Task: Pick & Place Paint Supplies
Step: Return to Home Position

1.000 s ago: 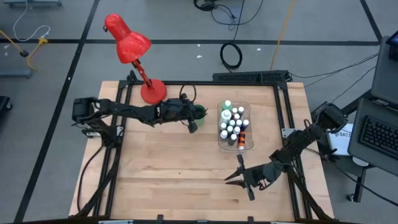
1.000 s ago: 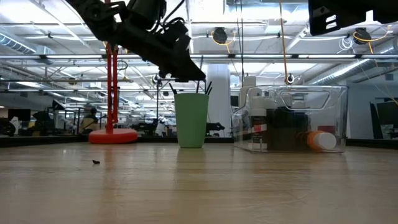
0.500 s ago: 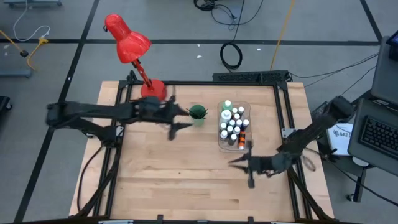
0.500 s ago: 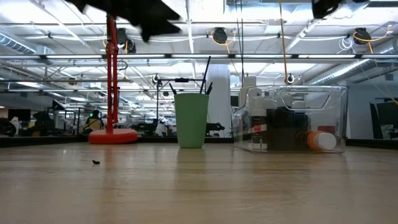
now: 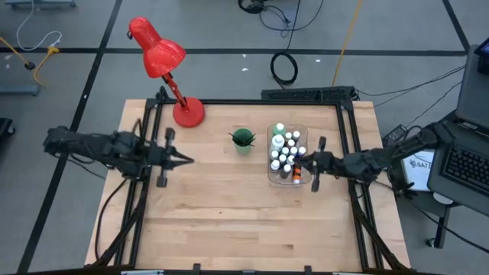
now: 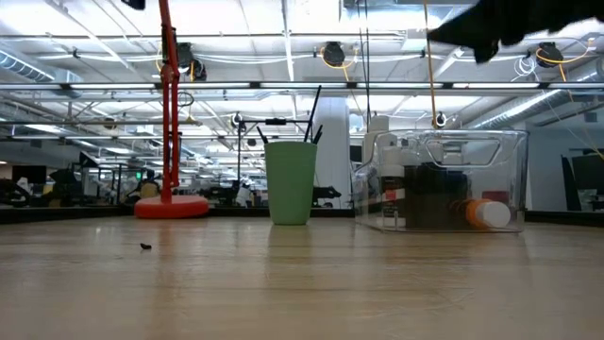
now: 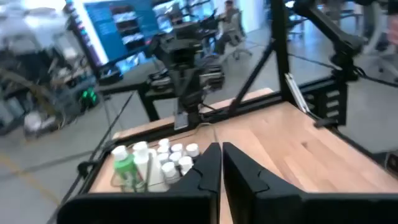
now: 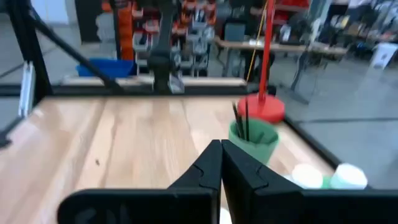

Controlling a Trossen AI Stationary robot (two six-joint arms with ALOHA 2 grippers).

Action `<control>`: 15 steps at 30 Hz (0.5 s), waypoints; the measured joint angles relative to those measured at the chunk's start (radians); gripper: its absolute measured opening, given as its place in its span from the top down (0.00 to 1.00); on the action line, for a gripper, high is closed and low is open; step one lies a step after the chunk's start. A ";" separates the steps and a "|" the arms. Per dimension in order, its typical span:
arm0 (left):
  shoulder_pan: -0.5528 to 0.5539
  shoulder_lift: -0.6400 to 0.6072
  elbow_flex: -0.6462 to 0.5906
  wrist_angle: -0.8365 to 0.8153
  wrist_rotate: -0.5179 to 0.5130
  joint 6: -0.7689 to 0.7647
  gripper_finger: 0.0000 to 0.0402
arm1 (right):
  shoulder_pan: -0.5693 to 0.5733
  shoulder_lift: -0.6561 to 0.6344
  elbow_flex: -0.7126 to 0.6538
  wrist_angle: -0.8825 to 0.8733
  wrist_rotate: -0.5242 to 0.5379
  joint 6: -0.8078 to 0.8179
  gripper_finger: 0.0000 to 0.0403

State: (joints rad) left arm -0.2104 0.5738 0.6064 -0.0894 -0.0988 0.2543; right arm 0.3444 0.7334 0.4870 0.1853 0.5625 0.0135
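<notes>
Inside the clear plastic bin (image 6: pixel 453 151) the white-capped paint bottles (image 5: pixel 287 149) stand clustered; dark-handled brushes (image 6: pixel 310 113) poke from the green cup (image 5: pixel 243 140) just beside it. The right gripper (image 5: pixel 298 160) hovers over the bin's edge, fingers pressed together, empty. The left gripper (image 5: pixel 186 160), likewise closed and empty, is well apart.

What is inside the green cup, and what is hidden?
Thin dark brush handles stick up out of the green cup. Its opaque wall covers their lower ends, so the bristle tips and the cup's bottom cannot be seen.

Brushes (image 6: pixel 312 113) mostly hidden w/in green cup (image 6: pixel 290 184).
</notes>
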 joint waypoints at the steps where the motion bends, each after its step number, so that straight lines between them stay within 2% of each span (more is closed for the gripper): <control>1: 0.005 -0.008 -0.050 0.055 0.015 0.022 0.95 | -0.035 -0.007 -0.018 0.013 -0.047 -0.004 1.00; 4: 0.047 -0.024 -0.173 0.204 0.022 0.059 0.98 | -0.122 -0.043 -0.093 0.160 -0.097 -0.030 1.00; 6: 0.091 -0.045 -0.232 0.219 0.020 0.060 0.99 | -0.167 -0.087 -0.149 0.235 -0.144 -0.045 1.00; 9: 0.158 -0.115 -0.290 0.219 0.020 0.027 0.99 | -0.200 -0.180 -0.214 0.245 -0.220 -0.037 1.00; 13: 0.219 -0.243 -0.317 0.165 0.025 -0.014 1.00 | -0.190 -0.324 -0.270 0.179 -0.175 -0.025 1.00; 15: 0.242 -0.309 -0.317 0.142 0.074 -0.027 1.00 | -0.180 -0.381 -0.276 0.108 -0.142 -0.019 1.00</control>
State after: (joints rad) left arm 0.0315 0.2653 0.2893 0.0525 -0.0243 0.2272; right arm 0.1641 0.3523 0.2108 0.2937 0.4201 -0.0052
